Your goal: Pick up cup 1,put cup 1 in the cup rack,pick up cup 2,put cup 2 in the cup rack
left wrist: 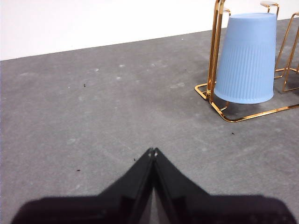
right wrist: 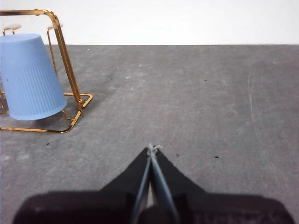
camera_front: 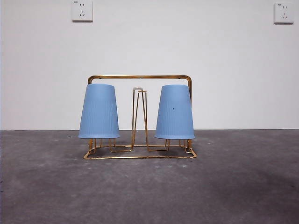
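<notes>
Now both blue cups sit upside down on the gold rack. In the front view, cup 1 hangs at 9 o'clock from the middle peg and cup 2 at 3 o'clock. I cannot tell which cup is really 1 or 2, so I just name them by side. Each cup sits over a peg, mouth down, a bit above the base wire. The middle peg stands bare between them. The rack stands on the gray table, near the white wall.

The left gripper is pinched closed and holds nothing. It is low over bare table, well apart from the rack, with a cup at its 2 o'clock. The right gripper is also pinched closed and holds nothing, with the other cup at its 10 o'clock.

I think the job looks done, since both cups are in the rack. The next move would just be for the arms to stay back and keep away from the rack.

There is lots of open table in front and on both sides. The thin wire rack may be light, so a bump on its top bar or a cup could tip it. Two wall plugs are high at 11 and 1 o'clock, far from any move
</notes>
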Robot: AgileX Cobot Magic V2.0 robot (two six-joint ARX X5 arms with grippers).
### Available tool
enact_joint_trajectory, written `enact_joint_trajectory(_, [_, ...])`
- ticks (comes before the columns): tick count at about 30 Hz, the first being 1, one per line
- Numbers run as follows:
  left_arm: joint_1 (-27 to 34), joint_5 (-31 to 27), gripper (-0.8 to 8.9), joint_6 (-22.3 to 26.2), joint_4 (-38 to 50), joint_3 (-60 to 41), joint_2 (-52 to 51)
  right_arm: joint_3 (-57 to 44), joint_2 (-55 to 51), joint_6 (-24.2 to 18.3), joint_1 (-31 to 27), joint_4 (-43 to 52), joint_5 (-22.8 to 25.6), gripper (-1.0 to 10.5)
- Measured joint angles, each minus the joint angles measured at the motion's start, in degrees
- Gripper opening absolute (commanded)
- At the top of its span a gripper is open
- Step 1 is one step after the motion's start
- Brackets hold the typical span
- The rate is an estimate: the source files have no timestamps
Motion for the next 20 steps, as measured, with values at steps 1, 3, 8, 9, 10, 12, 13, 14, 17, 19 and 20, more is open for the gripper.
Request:
enact_joint_trajectory(1, [0.0,0.0,-0.03,0.0,0.0,0.0,0.0,0.0,0.0,0.3,0.0,0.0,0.0,0.0])
enact_joint_trajectory(3, [0.0,0.0,-0.04,0.0,0.0,0.0,0.0,0.0,0.0,0.6,0.0,0.0,0.0,0.0])
enact_joint_trajectory(8, [0.0,0.0,-0.04,0.0,0.0,0.0,0.0,0.0,0.0,0.9,0.0,0.0,0.1,0.0])
enact_joint_trajectory(9, [0.0,0.0,-0.04,0.0,0.0,0.0,0.0,0.0,0.0,0.9,0.0,0.0,0.1,0.0])
enact_joint_trajectory(10, [0.0,0.0,-0.04,0.0,0.0,0.0,0.0,0.0,0.0,1.0,0.0,0.0,0.1,0.0])
enact_joint_trajectory(12, [0.0,0.0,-0.04,0.0,0.0,0.0,0.0,0.0,0.0,1.0,0.0,0.0,0.1,0.0])
enact_joint_trajectory(13, [0.0,0.0,-0.04,0.0,0.0,0.0,0.0,0.0,0.0,1.0,0.0,0.0,0.1,0.0])
enact_joint_trajectory(14, [0.0,0.0,-0.04,0.0,0.0,0.0,0.0,0.0,0.0,1.0,0.0,0.0,0.1,0.0])
enact_joint_trajectory(17, [0.0,0.0,-0.04,0.0,0.0,0.0,0.0,0.0,0.0,1.0,0.0,0.0,0.1,0.0])
enact_joint_trajectory(19, [0.0,0.0,-0.04,0.0,0.0,0.0,0.0,0.0,0.0,1.0,0.0,0.0,0.1,0.0])
enact_joint_trajectory(20, [0.0,0.0,-0.04,0.0,0.0,0.0,0.0,0.0,0.0,1.0,0.0,0.0,0.1,0.0])
